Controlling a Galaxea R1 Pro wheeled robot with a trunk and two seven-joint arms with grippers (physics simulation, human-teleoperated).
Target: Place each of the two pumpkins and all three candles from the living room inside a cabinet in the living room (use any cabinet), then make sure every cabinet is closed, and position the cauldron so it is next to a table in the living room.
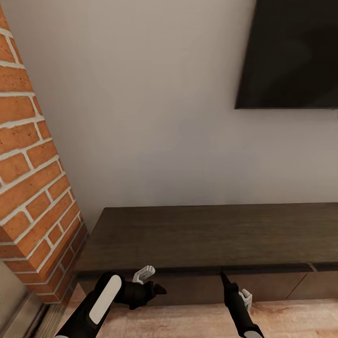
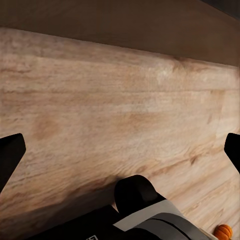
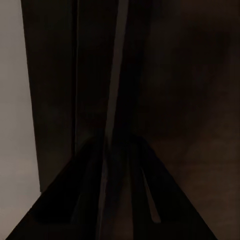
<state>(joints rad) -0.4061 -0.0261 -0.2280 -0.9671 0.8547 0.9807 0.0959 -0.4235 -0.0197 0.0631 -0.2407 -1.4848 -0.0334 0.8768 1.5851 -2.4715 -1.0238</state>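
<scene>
Brick wall (image 1: 33, 188): red brick with pale mortar, filling the far left of my head view and slanting down toward the floor.
Back wall (image 1: 150, 117): plain pale grey, behind the cabinet.
Cabinet (image 1: 211, 234): long, low and dark brown, set against the back wall; I see its flat top and, below the front edge, plain fronts split by thin dark seams. The left drawer is slightly open, with a narrow gap behind its front's top edge.
Left gripper (image 1: 157, 288): I have it low in front of the cabinet's left end, black, turned sideways toward the right. In my left wrist view the two black fingertips (image 2: 10, 155) sit at opposite edges of the picture, so the jaws stand wide with nothing between them.
Floor (image 2: 120, 115): light wood planks, seen beneath the left gripper in my left wrist view.
Pumpkin (image 2: 223, 231): one small orange one, on the floor at the corner of my left wrist view, well apart from the fingertips.
Right gripper (image 1: 224, 278): narrow and black, pointing up at the cabinet's front edge, well to the left of the visible seam. The jaws look drawn close together, closed on the top edge of the drawer front; my right wrist view is very dark, showing the two fingers converging against the brown front.
Television (image 1: 291, 51): black screen on the back wall, upper right, above the cabinet.
</scene>
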